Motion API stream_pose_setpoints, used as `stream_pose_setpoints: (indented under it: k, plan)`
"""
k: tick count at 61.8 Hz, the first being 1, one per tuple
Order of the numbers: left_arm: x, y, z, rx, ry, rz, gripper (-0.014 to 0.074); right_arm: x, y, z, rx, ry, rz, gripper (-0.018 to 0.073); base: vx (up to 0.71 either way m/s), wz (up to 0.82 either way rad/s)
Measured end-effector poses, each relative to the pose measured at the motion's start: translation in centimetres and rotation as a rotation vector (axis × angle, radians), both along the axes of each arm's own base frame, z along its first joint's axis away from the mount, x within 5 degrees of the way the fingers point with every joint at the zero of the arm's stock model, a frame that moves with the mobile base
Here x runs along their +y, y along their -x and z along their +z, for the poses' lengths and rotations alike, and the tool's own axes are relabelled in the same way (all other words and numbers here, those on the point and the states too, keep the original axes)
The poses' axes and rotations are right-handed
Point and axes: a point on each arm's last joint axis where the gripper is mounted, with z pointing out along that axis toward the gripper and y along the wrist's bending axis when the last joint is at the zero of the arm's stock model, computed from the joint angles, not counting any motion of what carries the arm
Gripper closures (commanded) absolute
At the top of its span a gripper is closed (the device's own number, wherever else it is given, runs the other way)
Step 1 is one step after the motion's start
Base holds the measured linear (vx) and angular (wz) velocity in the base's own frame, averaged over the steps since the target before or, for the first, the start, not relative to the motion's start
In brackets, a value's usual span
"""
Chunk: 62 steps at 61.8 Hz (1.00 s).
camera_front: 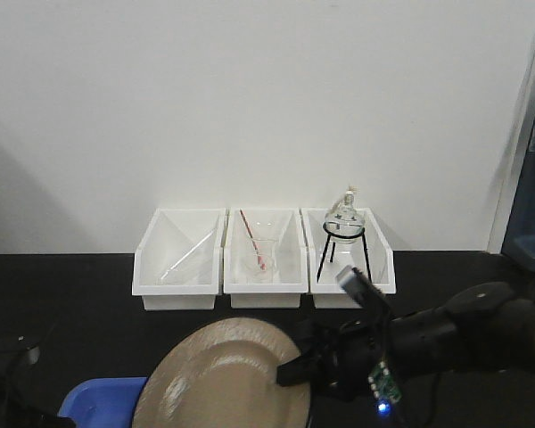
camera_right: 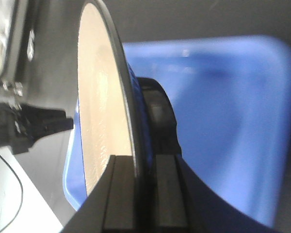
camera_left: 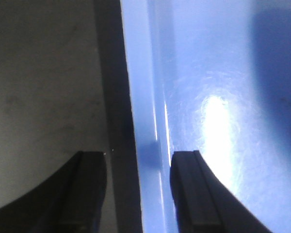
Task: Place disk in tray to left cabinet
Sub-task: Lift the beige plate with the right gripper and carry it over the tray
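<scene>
The tan disk (camera_front: 221, 379) with its thin black rim hangs tilted above the table's front edge, its left part over the blue tray (camera_front: 101, 401). My right gripper (camera_right: 144, 194) is shut on the disk (camera_right: 103, 97) at its right edge, one finger on each face. The tray (camera_right: 228, 107) lies beyond it. In the left wrist view my left gripper (camera_left: 138, 191) is open and straddles the tray's raised rim (camera_left: 144, 121). One finger (camera_left: 87, 189) is outside over the dark table, the other inside over the tray floor. The left cabinet is out of view.
Three white bins (camera_front: 263, 259) stand in a row against the back wall. The middle one holds a glass beaker with a red-tipped rod (camera_front: 260, 254). The right one holds a glass flask on a black stand (camera_front: 345, 234). The tabletop (camera_front: 62, 294) is black.
</scene>
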Motion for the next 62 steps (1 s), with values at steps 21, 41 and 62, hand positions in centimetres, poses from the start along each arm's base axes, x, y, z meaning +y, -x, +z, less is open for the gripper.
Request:
stream_pose_setpoints:
  k: [21, 41, 62]
  plan:
    - [0.0, -0.1, 0.0, -0.008, -0.002, -0.003, 0.0152, 5.9, 1.2, -4.0, 0.022, 0.040, 0.028, 0.0557, 0.00, 0.00]
    - [0.0, -0.2, 0.0, -0.020, -0.004, -0.003, 0.0152, 5.8, 0.6, -4.3, -0.042, 0.096, -0.007, 0.0348, 0.00, 0.00]
    - [0.0, -0.3, 0.1, -0.030, -0.005, -0.002, 0.0152, 5.3, 1.0, -5.3, -0.108, 0.235, 0.130, -0.0037, 0.00, 0.00]
